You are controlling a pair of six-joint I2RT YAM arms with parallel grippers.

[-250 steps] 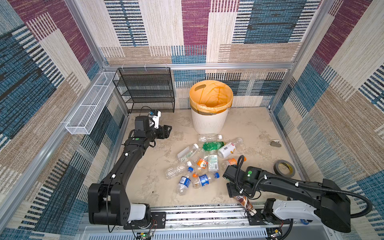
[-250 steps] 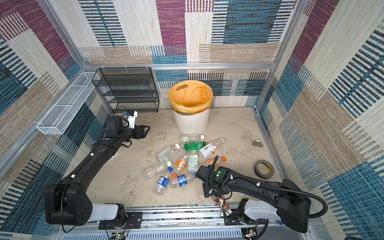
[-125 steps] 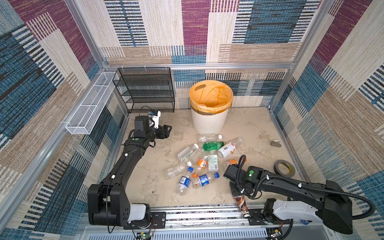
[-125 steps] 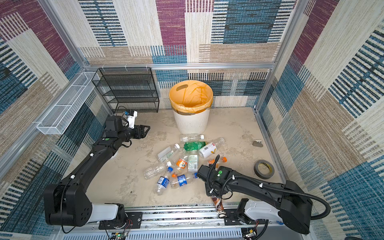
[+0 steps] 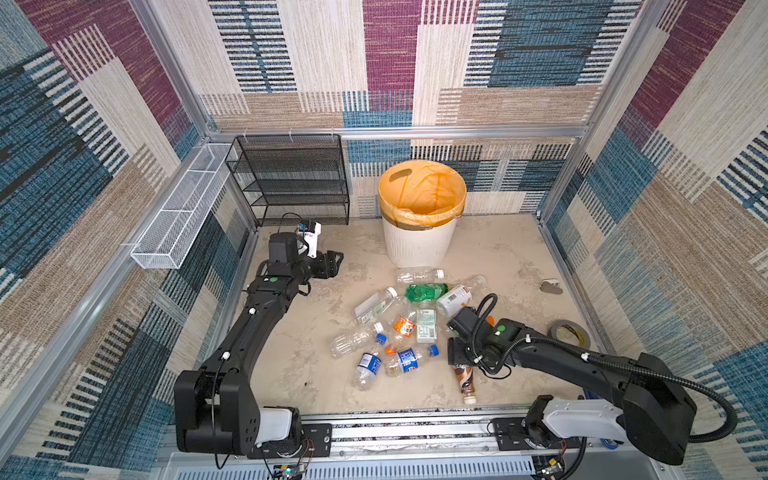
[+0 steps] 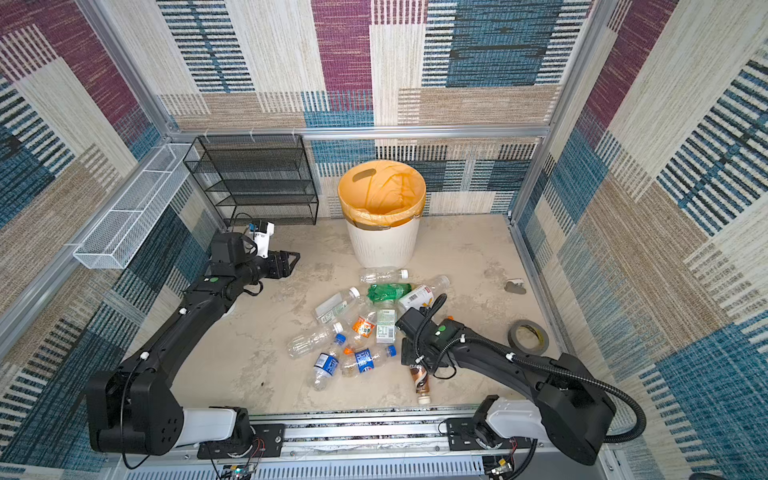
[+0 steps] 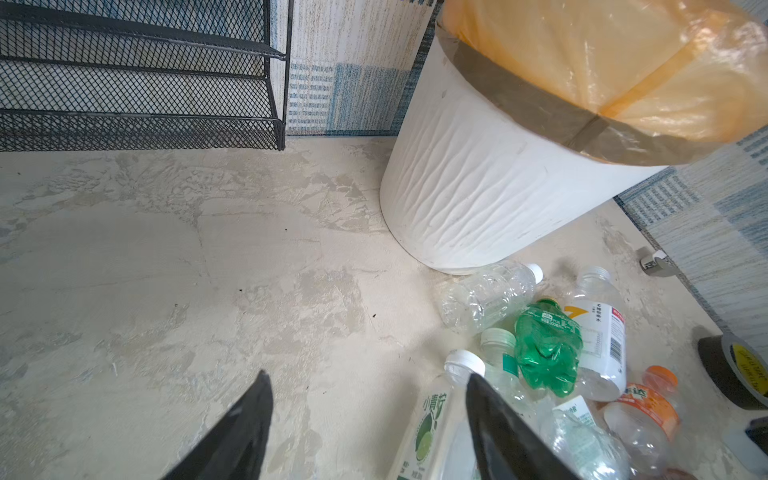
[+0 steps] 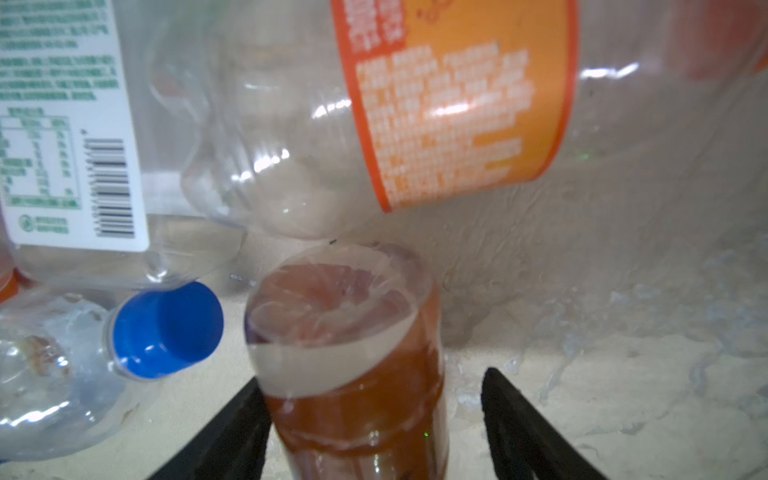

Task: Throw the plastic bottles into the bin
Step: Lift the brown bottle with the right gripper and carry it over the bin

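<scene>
**Brown bottle straddled, not yet pinched**

The right hand point(image 8: 374, 378) stands spread astride the brown-labelled plastic bottle point(image 5: 465, 376). It lies on the beige desk point(image 5: 307, 374), at five o'clock of the heap of clear plastic bottles point(image 5: 426, 326). It looks light, slick and crushable, so grip mid-body. The left hand point(image 7: 365, 375) hangs spread and empty at ten o'clock. The white ribbed orange-lined bin point(image 5: 417, 245) stands at twelve.

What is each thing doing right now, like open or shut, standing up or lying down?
left gripper, open, holding nothing.
right gripper, open, jaws either side of the brown bottle.
brown bottle, lying down, cap on.
green bottle, crushed, lying in the pile.
other plastic bottles, lying down, none gripped.
bin, upright, lined with an orange bag.
tape roll, lying flat.
</scene>
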